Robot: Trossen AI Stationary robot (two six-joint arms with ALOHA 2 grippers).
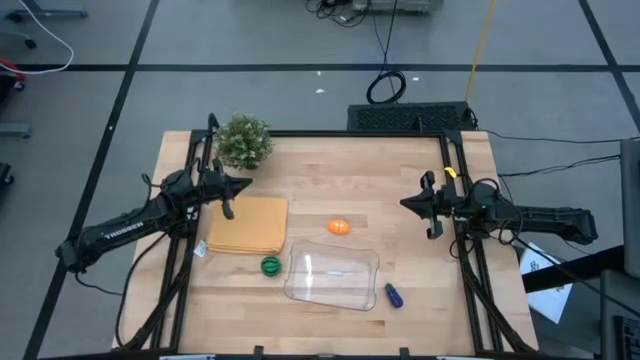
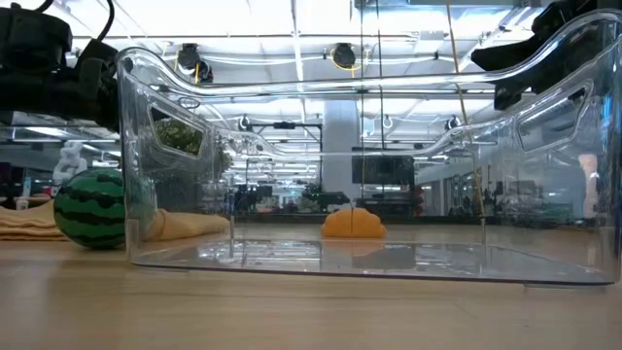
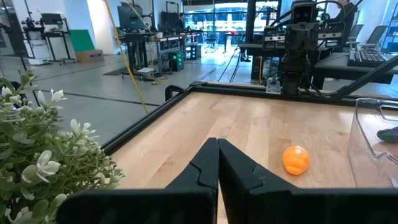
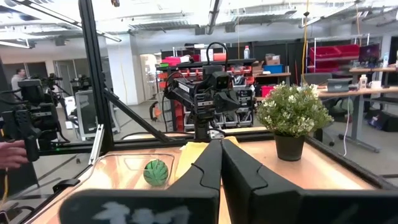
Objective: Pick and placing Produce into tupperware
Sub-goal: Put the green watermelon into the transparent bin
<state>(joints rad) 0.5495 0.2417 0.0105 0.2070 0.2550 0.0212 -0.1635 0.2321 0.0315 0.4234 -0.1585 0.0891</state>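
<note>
The clear tupperware (image 1: 332, 278) stands on the wooden table near its front edge, with nothing inside it. A green striped ball (image 1: 270, 266) rests on the table just left of it. An orange oval (image 1: 339, 227) lies on the table beyond it, and a blue-purple piece (image 1: 394, 296) lies at its right near corner. My left gripper (image 1: 243, 184) hangs shut above the table's left side, pointing right. My right gripper (image 1: 406, 203) hangs shut above the right side, pointing left. Neither touches anything.
A flat tan pad (image 1: 249, 224) lies left of centre, and a leafy potted plant (image 1: 244, 141) stands at the far left corner. Black frame rails (image 1: 456, 200) run along both table sides. A person's hand (image 4: 9, 154) shows beyond the table in the right wrist view.
</note>
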